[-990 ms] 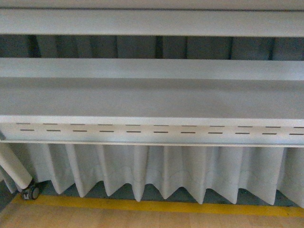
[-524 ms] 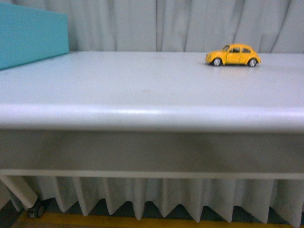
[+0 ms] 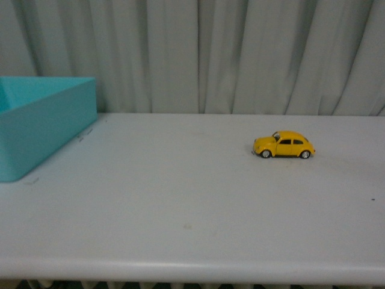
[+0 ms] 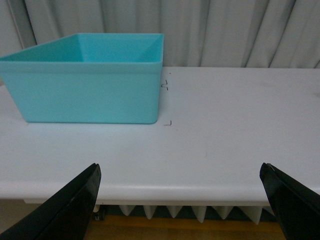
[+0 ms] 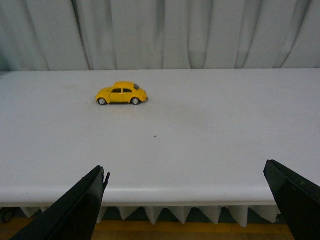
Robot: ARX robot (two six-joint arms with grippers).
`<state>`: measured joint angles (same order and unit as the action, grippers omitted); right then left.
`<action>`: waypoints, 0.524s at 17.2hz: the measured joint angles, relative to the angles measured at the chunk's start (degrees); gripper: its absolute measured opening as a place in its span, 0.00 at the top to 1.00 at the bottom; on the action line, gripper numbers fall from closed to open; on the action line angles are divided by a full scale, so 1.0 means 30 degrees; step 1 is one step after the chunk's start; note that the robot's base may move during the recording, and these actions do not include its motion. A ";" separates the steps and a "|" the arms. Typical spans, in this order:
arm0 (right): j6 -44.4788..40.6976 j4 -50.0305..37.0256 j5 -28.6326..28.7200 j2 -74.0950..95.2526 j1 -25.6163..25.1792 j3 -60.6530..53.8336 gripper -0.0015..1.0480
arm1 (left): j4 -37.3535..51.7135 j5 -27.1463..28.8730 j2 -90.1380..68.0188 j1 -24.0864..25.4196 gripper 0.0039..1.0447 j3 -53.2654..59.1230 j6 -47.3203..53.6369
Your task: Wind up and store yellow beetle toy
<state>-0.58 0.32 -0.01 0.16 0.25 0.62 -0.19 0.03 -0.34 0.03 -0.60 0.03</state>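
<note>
Front view has risen over the table (image 3: 180, 211): yellow beetle toy (image 3: 283, 145) and turquoise bin (image 3: 42, 132) appear. Left gripper (image 4: 180, 169) and right gripper (image 5: 185, 167) are spread and empty; winding is not yet begun.

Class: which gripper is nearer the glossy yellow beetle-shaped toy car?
Right. The right gripper faces the glossy yellow beetle toy car across the white table; the left gripper faces the turquoise plastic box further left, car out of its view.

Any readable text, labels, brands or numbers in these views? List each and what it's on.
None readable.
Toy car: no lettering visible, too small to tell.
Bin: plain.
Table: small dark marks by the bin, corner-shaped, not letters.
</note>
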 joint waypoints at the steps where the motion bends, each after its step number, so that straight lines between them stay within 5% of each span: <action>1: -0.0007 -0.0044 0.0000 0.0000 0.0000 0.0000 0.06 | 0.0007 0.0015 0.0000 0.0000 0.06 0.0000 -0.0015; 9: 0.0015 -0.0109 0.0000 0.0000 0.0000 0.0000 0.06 | 0.0044 -0.0007 0.0000 0.0000 0.06 0.0000 -0.0007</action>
<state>-0.54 -0.01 -0.01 0.16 0.25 0.62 -0.05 0.01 -0.34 0.03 -0.60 0.01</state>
